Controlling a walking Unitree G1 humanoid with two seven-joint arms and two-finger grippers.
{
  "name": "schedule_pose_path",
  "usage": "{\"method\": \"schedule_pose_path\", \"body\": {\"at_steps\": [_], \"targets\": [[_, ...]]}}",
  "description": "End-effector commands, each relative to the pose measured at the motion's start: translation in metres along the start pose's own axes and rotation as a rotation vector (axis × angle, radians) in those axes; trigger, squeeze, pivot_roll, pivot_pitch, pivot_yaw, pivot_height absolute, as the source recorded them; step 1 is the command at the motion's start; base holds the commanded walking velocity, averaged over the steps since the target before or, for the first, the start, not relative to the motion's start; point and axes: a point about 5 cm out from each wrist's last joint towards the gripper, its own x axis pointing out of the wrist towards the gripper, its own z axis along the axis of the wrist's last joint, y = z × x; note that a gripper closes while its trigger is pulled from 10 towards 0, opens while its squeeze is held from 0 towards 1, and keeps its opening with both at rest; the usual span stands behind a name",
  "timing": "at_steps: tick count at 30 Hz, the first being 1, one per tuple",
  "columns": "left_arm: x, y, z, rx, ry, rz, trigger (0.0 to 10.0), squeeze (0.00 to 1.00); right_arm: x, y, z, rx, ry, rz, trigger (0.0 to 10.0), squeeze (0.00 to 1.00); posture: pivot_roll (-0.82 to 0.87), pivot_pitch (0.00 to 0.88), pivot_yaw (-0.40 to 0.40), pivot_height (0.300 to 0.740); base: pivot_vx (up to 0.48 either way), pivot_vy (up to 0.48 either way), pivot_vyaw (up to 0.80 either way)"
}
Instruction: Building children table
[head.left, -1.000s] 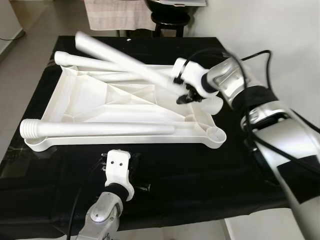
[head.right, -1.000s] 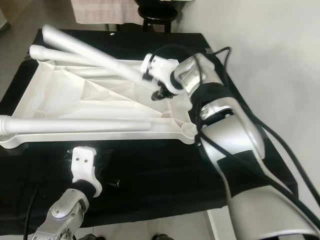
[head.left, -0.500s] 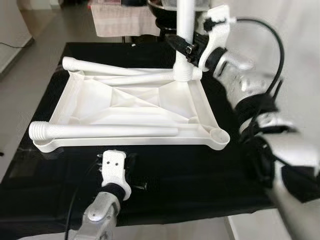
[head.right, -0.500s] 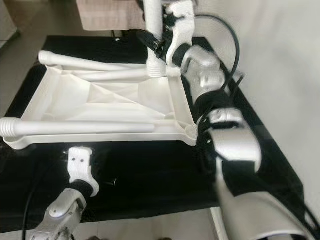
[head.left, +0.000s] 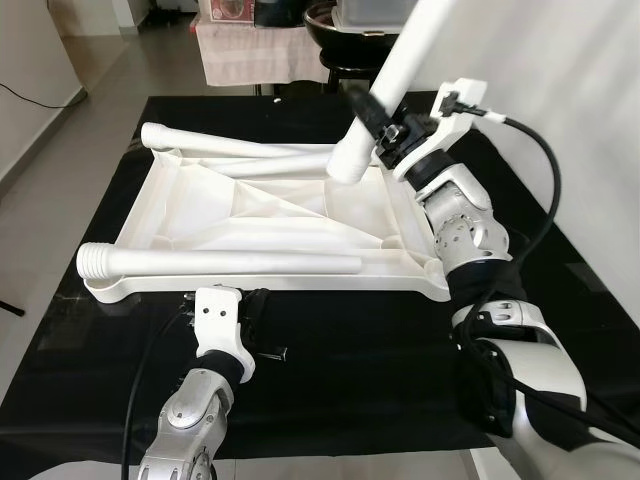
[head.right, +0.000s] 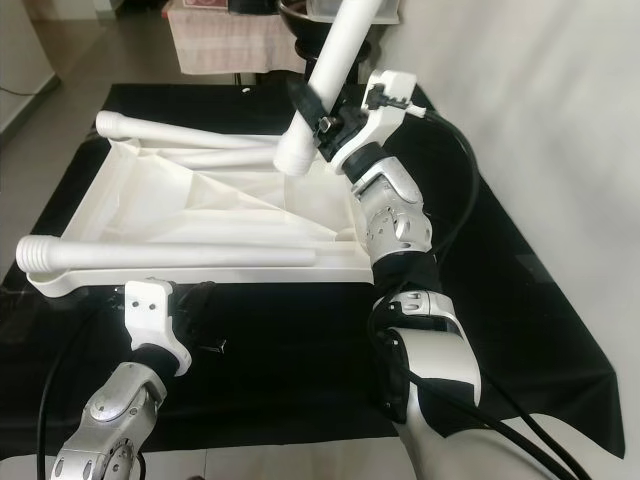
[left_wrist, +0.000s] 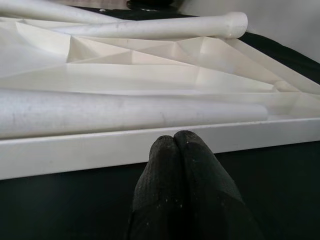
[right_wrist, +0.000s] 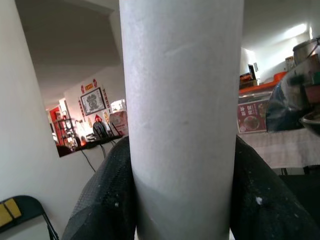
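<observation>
Gripping a white table leg (head.left: 400, 75), the right gripper (head.left: 383, 128) is holding it tilted above the far right corner of the upturned white tabletop (head.left: 230, 215) on the black table (head.left: 380, 350). Fingers pressed together, the left gripper (left_wrist: 174, 145) is resting just beside the tabletop's near rim.

Right pincer (head.left: 385, 128) raised and clamped; left pincer (left_wrist: 175, 150) low, fingers together.

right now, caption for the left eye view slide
Right tool holds a white table leg tilted over the upturned tabletop.
</observation>
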Motion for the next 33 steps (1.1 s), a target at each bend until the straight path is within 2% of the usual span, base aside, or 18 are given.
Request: {"method": "schedule_pose_path", "body": {"at_steps": [1,5,6,8,10,11,12,13,15,16,17,18,20,25,26,29,32,33], "targets": [[0.0,0.002,-0.002,0.016,0.008,-0.005,10.0,0.0,0.0,0.005,-0.005,-0.005,0.015,0.011,10.0,0.0,-0.01,0.026,-0.02,0.74,0.0,0.0,0.0],[0.0,0.003,0.001,0.013,-0.003,-0.008,10.0,0.0,-0.004,0.014,-0.016,-0.007,0.054,0.034,10.0,0.0,-0.01,0.023,-0.019,0.74,0.0,0.0,0.0],[0.002,0.001,0.018,-0.017,-0.059,-0.047,10.0,0.0,-0.009,0.024,-0.027,-0.071,0.105,0.082,10.0,0.0,0.0,0.017,-0.019,0.74,0.0,0.0,0.0],[0.004,-0.005,0.04,-0.05,-0.14,-0.13,10.0,0.0,-0.014,0.026,-0.032,-0.173,0.145,0.104,10.0,0.0,0.0,0.013,-0.02,0.74,0.0,0.0,0.0],[0.004,-0.005,0.04,-0.05,-0.14,-0.13,10.0,0.0,-0.014,0.026,-0.032,-0.173,0.145,0.104,10.0,0.0,0.0,0.013,-0.02,0.74,0.0,0.0,0.0],[0.004,-0.007,0.056,-0.052,-0.192,-0.18,10.0,0.0,-0.015,0.022,-0.034,-0.235,0.174,0.086,10.0,0.0,0.01,0.008,-0.022,0.74,0.0,0.0,0.0],[0.004,-0.007,0.056,-0.052,-0.192,-0.18,10.0,0.0,-0.015,0.022,-0.034,-0.235,0.174,0.086,10.0,0.0,0.01,0.008,-0.022,0.74,0.0,0.0,0.0],[0.006,-0.007,0.098,-0.018,-0.336,-0.233,10.0,0.0,-0.017,0.007,-0.033,-0.342,0.217,0.006,10.0,0.0,0.01,0.004,-0.023,0.74,0.0,0.0,0.0],[0.006,-0.007,0.098,-0.018,-0.336,-0.233,10.0,0.0,-0.017,0.007,-0.033,-0.342,0.217,0.006,10.0,0.0,0.01,0.004,-0.023,0.74,0.0,0.0,0.0],[0.006,-0.006,0.118,0.005,-0.401,-0.241,10.0,0.0,-0.017,0.001,-0.031,-0.357,0.225,-0.023,10.0,0.0,0.01,0.004,-0.023,0.74,0.0,0.0,0.0],[0.006,-0.006,0.118,0.005,-0.401,-0.241,10.0,0.0,-0.017,0.001,-0.031,-0.357,0.225,-0.023,10.0,0.0,0.01,0.004,-0.023,0.74,0.0,0.0,0.0],[0.006,-0.004,0.131,0.026,-0.449,-0.24,10.0,0.0,-0.018,-0.001,-0.03,-0.36,0.227,-0.038,10.0,0.0,0.01,0.0,-0.022,0.74,0.0,0.0,0.0],[0.007,-0.002,0.166,0.079,-0.568,-0.233,10.0,0.0,-0.019,0.005,-0.03,-0.358,0.223,0.01,10.0,0.0,0.01,0.0,-0.015,0.74,0.0,0.0,0.0],[0.01,0.001,0.188,0.101,-0.646,-0.213,10.0,0.0,-0.02,0.013,-0.031,-0.36,0.222,0.056,10.0,0.0,0.01,0.0,-0.009,0.74,0.0,0.0,0.0],[0.013,0.003,0.199,0.114,-0.68,-0.195,10.0,1.0,-0.021,0.016,-0.033,-0.366,0.223,0.079,10.0,0.0,0.01,0.0,-0.006,0.74,0.0,0.0,0.0],[0.022,0.003,0.216,0.101,-0.723,-0.221,10.0,1.0,-0.02,0.025,-0.035,-0.374,0.221,0.129,10.0,0.0,0.0,0.0,0.003,0.74,0.0,0.0,0.0],[0.029,-0.012,0.223,0.026,-0.699,-0.394,10.0,1.0,-0.019,0.037,-0.041,-0.401,0.229,0.213,10.0,0.0,-0.01,0.0,0.013,0.74,0.0,0.0,0.0],[0.029,-0.012,0.223,0.026,-0.699,-0.394,10.0,1.0,-0.019,0.037,-0.041,-0.401,0.229,0.213,10.0,0.0,-0.01,0.0,0.013,0.74,0.0,0.0,0.0]]}}
